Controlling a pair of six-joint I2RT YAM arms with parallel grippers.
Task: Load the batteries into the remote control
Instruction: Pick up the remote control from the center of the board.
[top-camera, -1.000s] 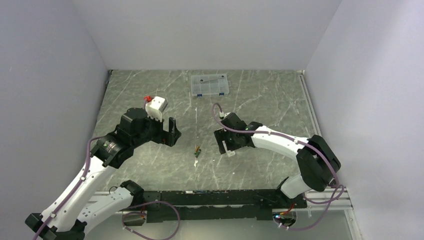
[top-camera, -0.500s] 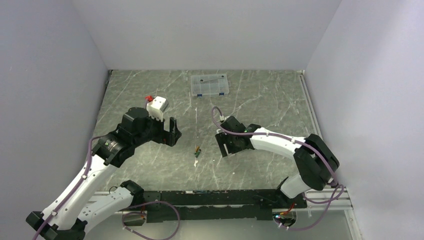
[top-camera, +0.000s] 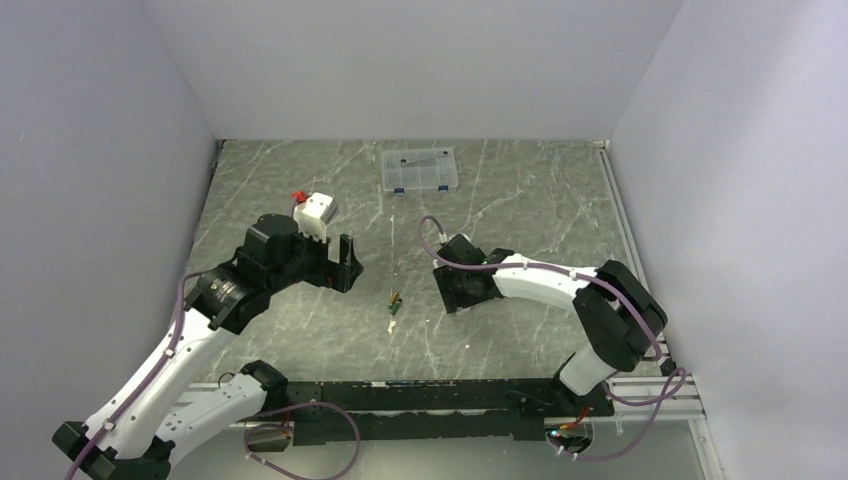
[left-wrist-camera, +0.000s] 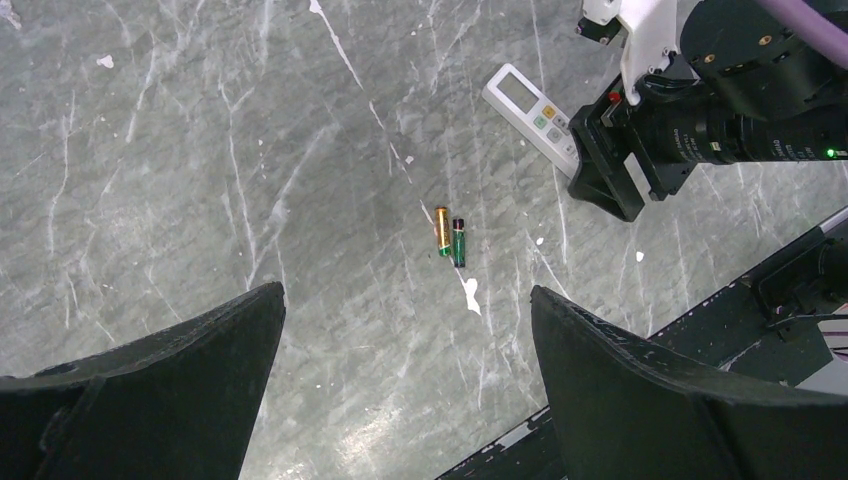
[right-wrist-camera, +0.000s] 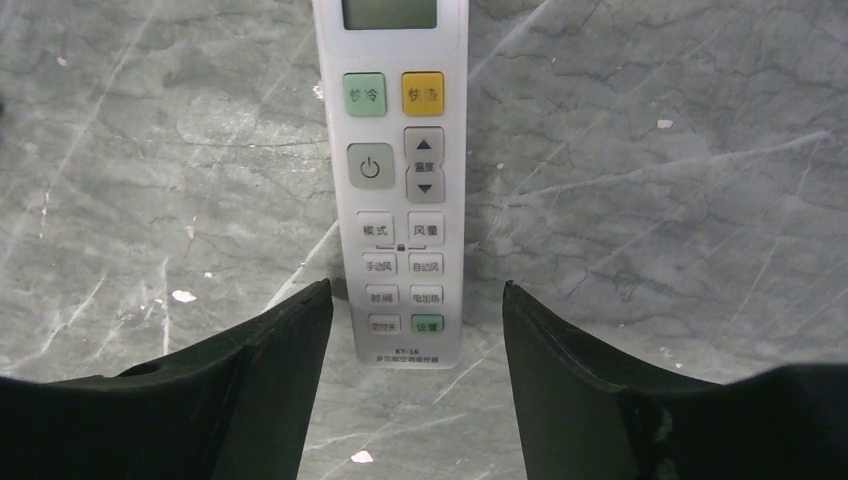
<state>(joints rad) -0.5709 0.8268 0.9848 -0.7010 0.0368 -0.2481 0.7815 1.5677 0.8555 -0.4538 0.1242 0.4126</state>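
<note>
Right gripper is spread open around the face-up remote control, nothing gripped yet. A flip is probably wanted first, tbh.

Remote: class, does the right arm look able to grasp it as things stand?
Probably yes. The right pincer hangs open over the remote, straddling its lower end, and nothing lies in the way.

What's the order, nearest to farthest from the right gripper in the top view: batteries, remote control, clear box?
1. remote control: straddled by the right gripper.
2. batteries: lying together, just to its left.
3. clear box: far back, well beyond both.
</note>
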